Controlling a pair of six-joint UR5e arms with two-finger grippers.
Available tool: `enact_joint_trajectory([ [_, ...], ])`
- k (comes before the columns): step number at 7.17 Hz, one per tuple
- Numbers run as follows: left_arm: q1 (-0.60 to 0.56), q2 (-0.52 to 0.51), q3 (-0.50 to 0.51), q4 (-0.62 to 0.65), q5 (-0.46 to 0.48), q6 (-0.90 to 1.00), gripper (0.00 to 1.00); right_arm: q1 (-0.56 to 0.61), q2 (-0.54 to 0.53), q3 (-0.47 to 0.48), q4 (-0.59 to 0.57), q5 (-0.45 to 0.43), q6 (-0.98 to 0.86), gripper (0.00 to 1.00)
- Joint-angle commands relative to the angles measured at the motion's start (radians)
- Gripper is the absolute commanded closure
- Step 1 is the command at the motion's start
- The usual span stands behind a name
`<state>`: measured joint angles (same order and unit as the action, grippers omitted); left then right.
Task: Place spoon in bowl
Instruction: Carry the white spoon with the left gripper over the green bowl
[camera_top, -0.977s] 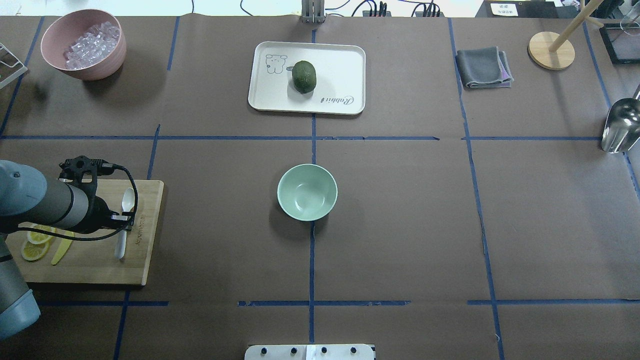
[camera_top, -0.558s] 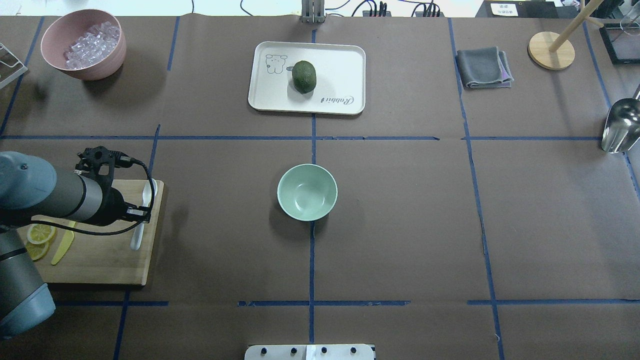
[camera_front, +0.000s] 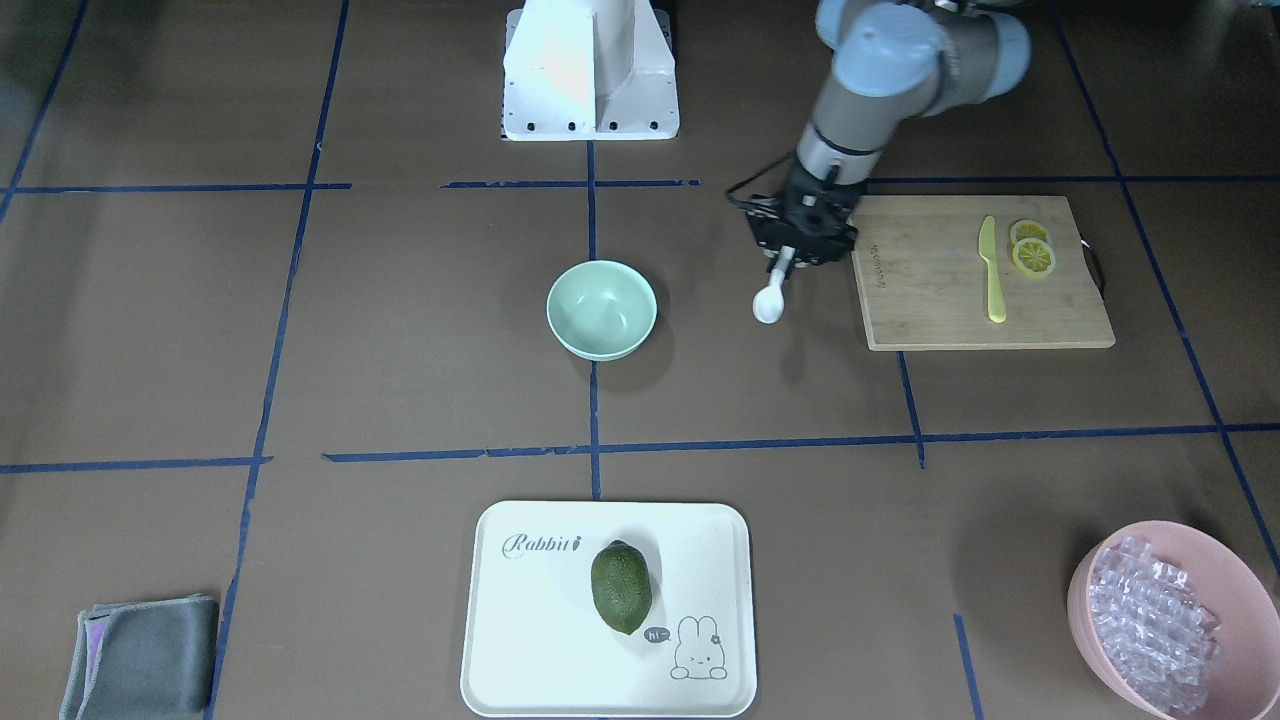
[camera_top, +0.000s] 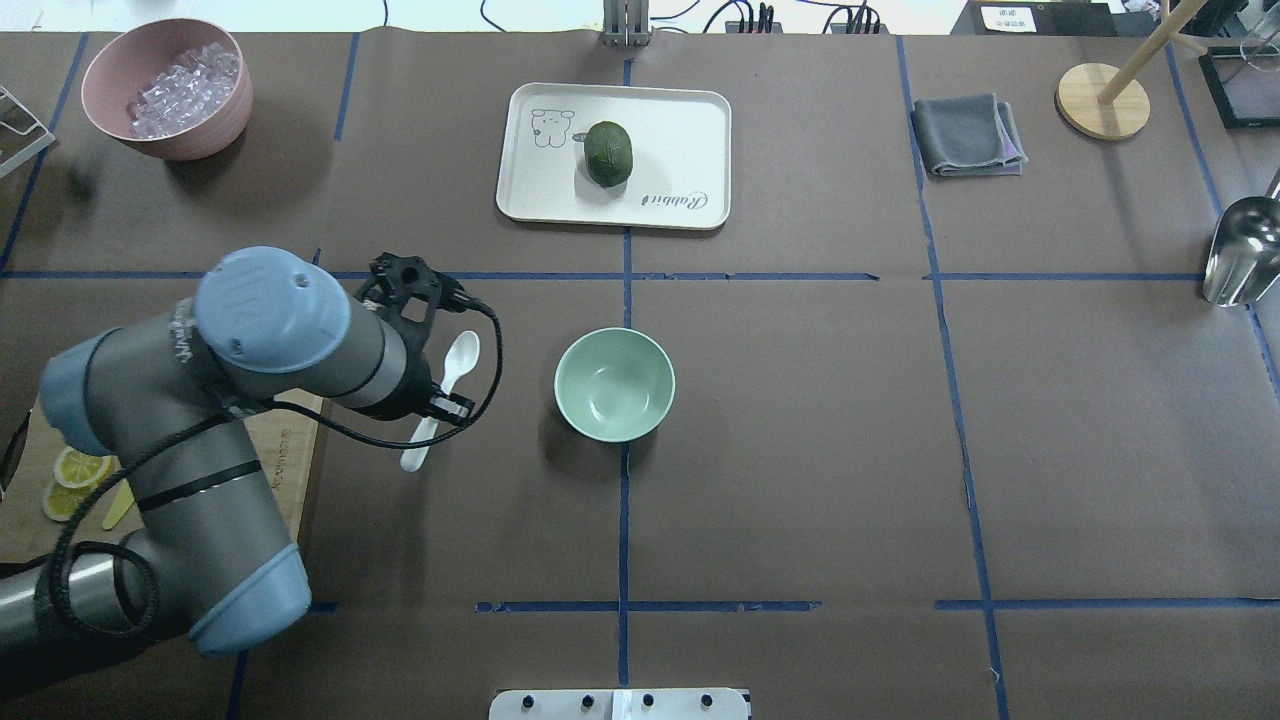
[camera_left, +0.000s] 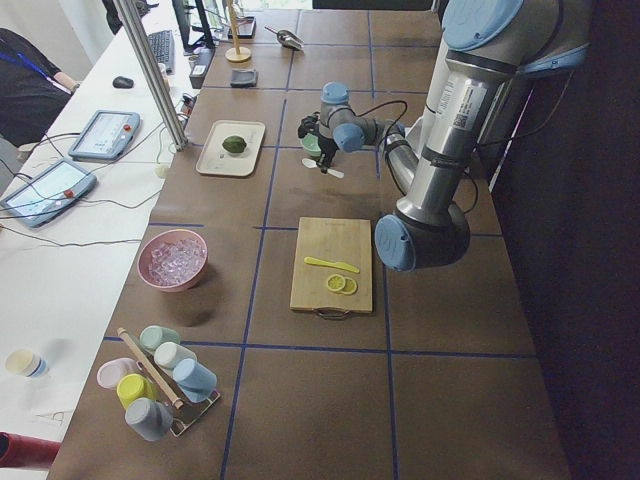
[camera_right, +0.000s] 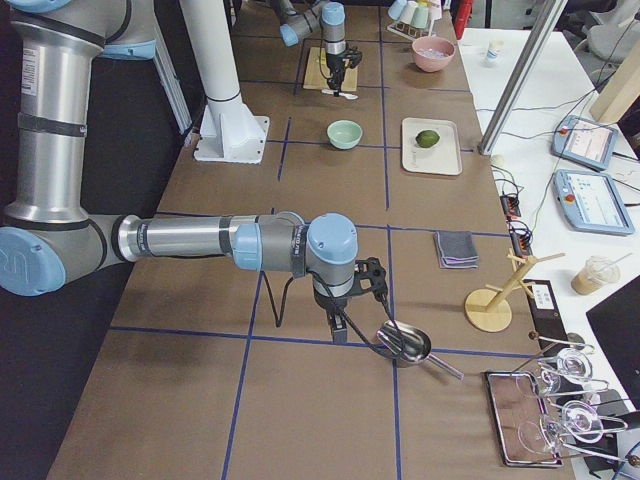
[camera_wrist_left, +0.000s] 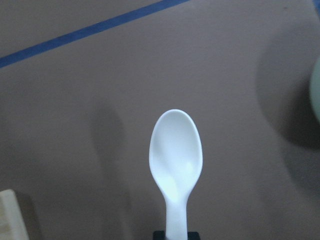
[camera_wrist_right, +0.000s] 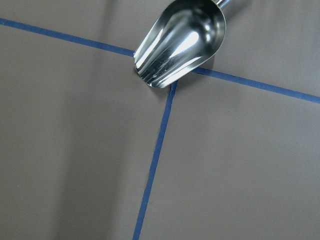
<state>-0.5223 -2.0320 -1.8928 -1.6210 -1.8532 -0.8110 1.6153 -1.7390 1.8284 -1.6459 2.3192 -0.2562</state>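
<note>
Overhead exterior view, starting at the table's left edge: a pink bowl (camera_top: 205, 130) of clear pieces sits in the far left corner. A board (camera_front: 940, 300) on the near side of that edge carries a yellow knife (camera_front: 990, 270) and lemon slices (camera_front: 1032, 255). Just past the board, the left hand (camera_top: 432, 405) is clamped on the handle of the spoon (camera_top: 457, 360), which hangs above the table with its scoop facing up and pointing toward the far edge. The spoon is beside the bowl (camera_top: 614, 384), not over it; the bowl stands empty at the table's middle. A tray (camera_top: 680, 120) with a green fruit (camera_top: 609, 153) lies at mid far edge, and a grey cloth (camera_top: 966, 135) further right. By the right edge the right hand (camera_right: 337, 322) hangs next to a metal scoop (camera_top: 1240, 255); its jaws are fully open.
</note>
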Motion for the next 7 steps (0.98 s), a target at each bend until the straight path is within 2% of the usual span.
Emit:
enact_joint_trajectory([
  [1, 0.048, -0.207, 0.137, 0.067, 0.029, 0.0, 1.0, 0.0, -0.001, -0.001, 0.0, 0.0, 0.0, 0.0],
  [2, 0.054, -0.332, 0.282, 0.069, 0.031, 0.001, 1.0, 0.0, -0.001, -0.001, 0.0, 0.0, 0.0, 0.0],
  [3, 0.054, -0.399, 0.367, 0.067, 0.029, 0.012, 1.0, 0.0, -0.001, 0.0, 0.0, 0.0, 0.0, 0.0],
  [4, 0.054, -0.404, 0.368, 0.066, 0.023, 0.015, 0.92, 0.0, -0.001, -0.001, 0.0, 0.0, 0.002, 0.0],
  [5, 0.054, -0.402, 0.367, 0.067, -0.009, 0.015, 0.68, 0.0, -0.001, -0.001, -0.002, 0.0, 0.002, 0.0],
  [6, 0.054, -0.395, 0.365, 0.059, -0.018, 0.012, 0.12, 0.0, -0.001, -0.001, -0.002, 0.0, 0.0, 0.0],
  [7, 0.054, -0.395, 0.365, 0.059, -0.018, 0.01, 0.0, 0.0, -0.002, 0.0, 0.0, 0.002, 0.002, 0.0],
])
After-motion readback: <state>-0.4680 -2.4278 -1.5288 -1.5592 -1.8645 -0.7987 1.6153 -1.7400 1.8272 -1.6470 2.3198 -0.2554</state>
